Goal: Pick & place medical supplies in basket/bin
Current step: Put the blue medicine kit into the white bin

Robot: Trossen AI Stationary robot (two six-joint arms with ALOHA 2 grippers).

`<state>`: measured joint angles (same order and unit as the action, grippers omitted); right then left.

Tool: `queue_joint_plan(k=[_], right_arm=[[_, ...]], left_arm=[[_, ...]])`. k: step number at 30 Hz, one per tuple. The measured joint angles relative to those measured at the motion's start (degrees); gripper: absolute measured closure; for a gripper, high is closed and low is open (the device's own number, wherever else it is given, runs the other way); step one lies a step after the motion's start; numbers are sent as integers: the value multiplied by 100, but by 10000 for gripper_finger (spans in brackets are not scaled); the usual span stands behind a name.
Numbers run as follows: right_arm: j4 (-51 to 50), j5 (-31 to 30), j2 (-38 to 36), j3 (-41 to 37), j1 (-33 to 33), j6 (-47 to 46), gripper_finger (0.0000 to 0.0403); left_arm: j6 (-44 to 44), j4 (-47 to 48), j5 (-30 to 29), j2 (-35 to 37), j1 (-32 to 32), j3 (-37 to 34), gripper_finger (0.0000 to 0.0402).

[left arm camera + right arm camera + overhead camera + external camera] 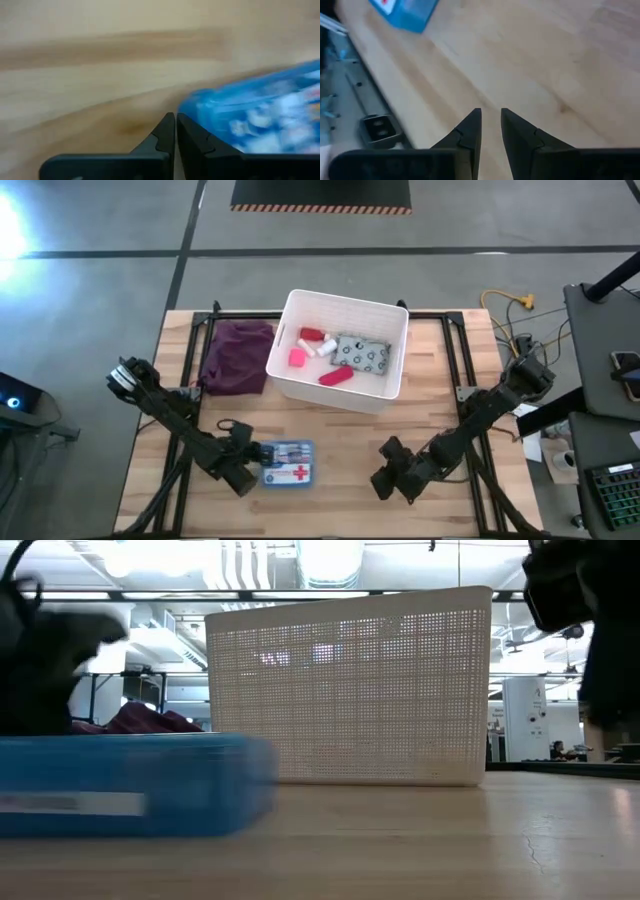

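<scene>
The blue-white first-aid box [288,463] with a red cross lies flat on the table near its near edge; it also shows in the low view [120,785]. My left gripper [243,471], shut, sits low at the box's left end. My right gripper [385,477] hovers over bare wood to the right of the box, its fingers a narrow gap apart. The white bin [385,395] stands at the far middle. It holds a pink cube [297,358], red bottle [311,335], white vials [324,347], grey-green packet [362,355] and red tube [335,376]. My left gripper [176,120] lies low beside the first-aid box's left end [197,102], and the box's rounded corner is right next to the outer side of one shut finger [192,132]. Whether the finger touches the box, I cannot tell. The box rests flat on the table.
A purple cloth [238,356] lies left of the bin. Black rails [455,360] run along the table's sides. Bare wood stretches between the box and my right gripper and in front of the bin. Cables and a desk stand off the table's right edge.
</scene>
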<state>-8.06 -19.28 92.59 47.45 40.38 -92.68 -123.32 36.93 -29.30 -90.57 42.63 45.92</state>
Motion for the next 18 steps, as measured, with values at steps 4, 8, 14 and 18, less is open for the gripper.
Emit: queue_joint_plan(k=[4,8,14,18], right_arm=[[82,52,348,-1,-6,-21,338],[496,281,688,-1,-82,108,333],[1510,628,1162,27,-265,303,320],[1470,639,1305,162,-317,363,315]], left_arm=[[538,-259,-126,-172,-192,312,401],[1210,-1001,-125,-560,-405,665,401],[1920,-1012,11,-1278,-485,1569,401],[1932,-777,108,-1781,-487,2066,401]])
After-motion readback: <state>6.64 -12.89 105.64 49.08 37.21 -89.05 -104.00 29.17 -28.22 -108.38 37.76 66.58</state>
